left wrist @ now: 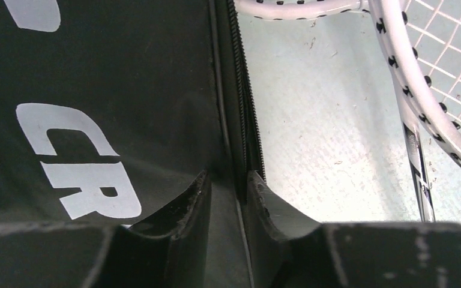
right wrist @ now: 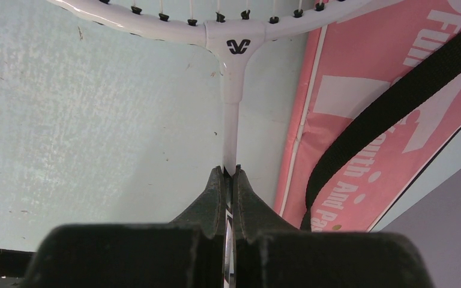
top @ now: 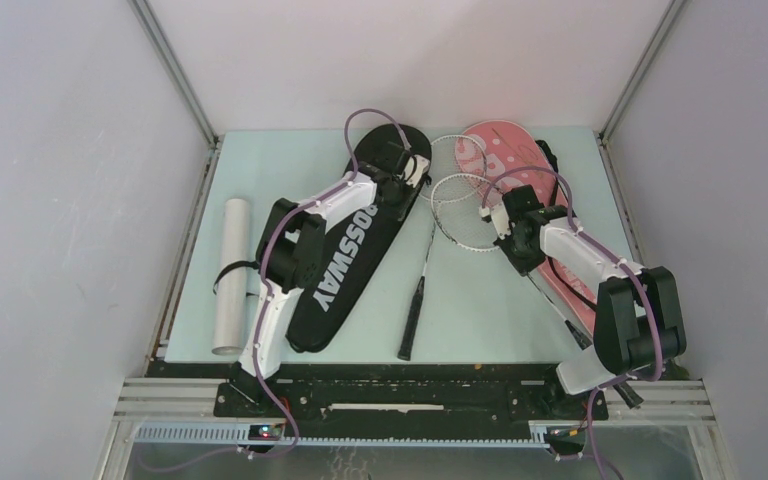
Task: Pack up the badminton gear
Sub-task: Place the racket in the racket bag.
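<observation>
Fingers (left wrist: 198, 198) of the left hand (left wrist: 228, 180) stand narrowly apart astride the zipper edge of the black "CROSSWAY" racket cover (left wrist: 96, 72); whether they pinch it cannot be told. That cover lies left of centre on the table (left wrist: 318, 120), with a long white tube (top: 230, 275) along the left edge. The right hand (right wrist: 229, 174) is clamped tight on the shaft of a white-framed racket (right wrist: 233, 114), just below its throat. Right of it lies the pink racket cover (right wrist: 360, 150) with its black strap (right wrist: 396, 102). A black-handled racket (top: 415, 305) lies between the 2 covers.
</observation>
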`<state>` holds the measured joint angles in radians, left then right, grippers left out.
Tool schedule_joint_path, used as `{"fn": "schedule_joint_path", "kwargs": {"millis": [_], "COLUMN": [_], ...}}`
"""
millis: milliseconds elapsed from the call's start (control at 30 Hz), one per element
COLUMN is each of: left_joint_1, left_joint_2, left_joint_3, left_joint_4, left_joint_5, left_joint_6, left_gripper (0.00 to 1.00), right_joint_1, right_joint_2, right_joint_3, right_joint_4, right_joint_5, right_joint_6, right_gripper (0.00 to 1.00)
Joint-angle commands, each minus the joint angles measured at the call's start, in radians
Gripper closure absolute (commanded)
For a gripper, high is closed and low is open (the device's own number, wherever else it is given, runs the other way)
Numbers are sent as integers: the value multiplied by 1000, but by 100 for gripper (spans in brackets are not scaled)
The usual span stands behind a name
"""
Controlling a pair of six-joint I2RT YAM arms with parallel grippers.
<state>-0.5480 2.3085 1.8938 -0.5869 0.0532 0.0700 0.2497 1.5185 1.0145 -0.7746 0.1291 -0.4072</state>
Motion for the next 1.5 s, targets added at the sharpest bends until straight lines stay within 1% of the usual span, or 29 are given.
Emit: {"fn": "schedule_joint_path", "kwargs": {"millis": [0, 133, 233, 367, 533, 633, 867, 1067, 1233, 1367, 1467], "left_joint_1": [-2, -2, -3, 7, 24, 38, 74, 94, 95, 94, 89], "left_joint_2": [0, 0, -6, -36, -110, -140, -176, -186, -184, -178, -172], "left_joint_3": [52, 60, 61, 47, -11, -20, -25, -20, -15, -26, -37], "left_joint_4": [12, 10, 10, 14, 44, 43, 43, 53, 53, 68, 79], "left_joint_5": [-35, -46, -51, -41, 21, 65, 168, 217, 249, 284, 290], "left_joint_6": [16, 17, 20, 8, -33, -63, -154, -205, -237, -291, -349], "left_gripper": [72, 85, 99, 100, 100, 100, 100, 100, 100, 100, 100], "right_joint_1": [-4, -4, 2, 48, 136, 174, 209, 235, 291, 337, 358], "right_joint_2": [-36, -38, -44, -56, -51, -29, 0, 11, 38, 103, 165], "right_joint_3": [18, 18, 18, 18, 18, 19, 18, 18, 20, 74, 161], "right_joint_4": [-7, -8, -7, 3, 13, 14, 14, 11, 41, 44, 31], "right_joint_5": [-2, -3, -6, 6, 35, 56, 49, 48, 96, 108, 67], "right_joint_6": [-11, -9, -4, 8, 20, 15, 25, 31, 30, 43, 75], "right_gripper": [100, 100, 100, 100, 100, 100, 100, 100, 100, 100, 100]}}
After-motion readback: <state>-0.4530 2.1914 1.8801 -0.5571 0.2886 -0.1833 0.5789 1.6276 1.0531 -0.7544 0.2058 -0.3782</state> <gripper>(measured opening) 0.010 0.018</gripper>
